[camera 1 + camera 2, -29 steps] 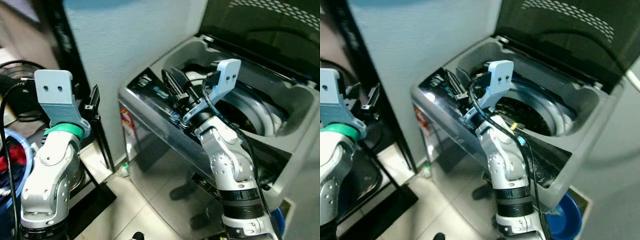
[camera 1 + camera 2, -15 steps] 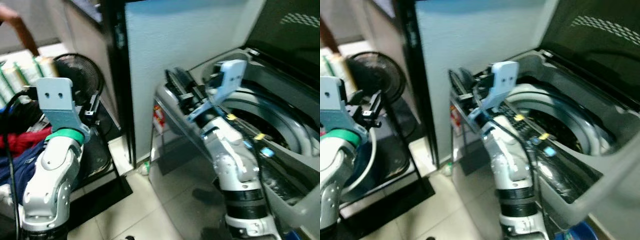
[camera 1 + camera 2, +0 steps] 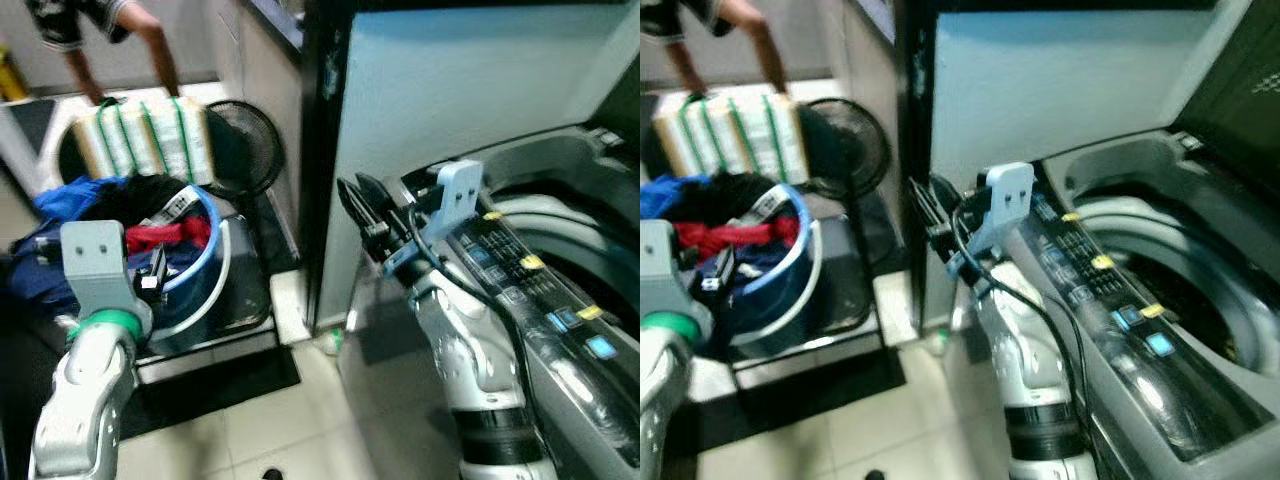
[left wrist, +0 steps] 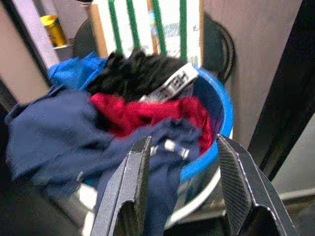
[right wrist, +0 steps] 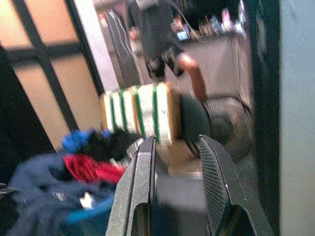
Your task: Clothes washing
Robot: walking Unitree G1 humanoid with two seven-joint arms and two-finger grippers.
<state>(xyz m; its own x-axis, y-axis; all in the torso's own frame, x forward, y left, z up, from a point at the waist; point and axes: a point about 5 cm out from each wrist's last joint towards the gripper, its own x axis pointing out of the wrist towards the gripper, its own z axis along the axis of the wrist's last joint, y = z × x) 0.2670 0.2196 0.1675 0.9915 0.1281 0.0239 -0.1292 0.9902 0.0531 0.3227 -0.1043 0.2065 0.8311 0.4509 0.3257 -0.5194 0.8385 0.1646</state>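
Stage: I judge this the fetching step, no garment taken up yet, the washing machine [image 3: 560, 300] on my right with its lid up.
Laundry: heap of clothes [image 4: 98, 123] in a blue basin [image 4: 216, 142] on a low rack, left of the machine; red, black and dark navy pieces, the navy one spilling over the rim.
Left gripper [image 4: 184, 196]: my fingers spread wide, empty, aimed at the heap, just short of the navy cloth.
Right gripper [image 5: 172, 182]: my fingers parted, empty, raised beside the machine's front corner.
Handling: soft, limp, light, likely tangled; cloth will sag and trail.
Hold: I would pinch a bunched fold of the overhanging navy piece.
Surroundings: a banded carton [image 3: 140, 140], a fan [image 3: 245, 145], a person behind.
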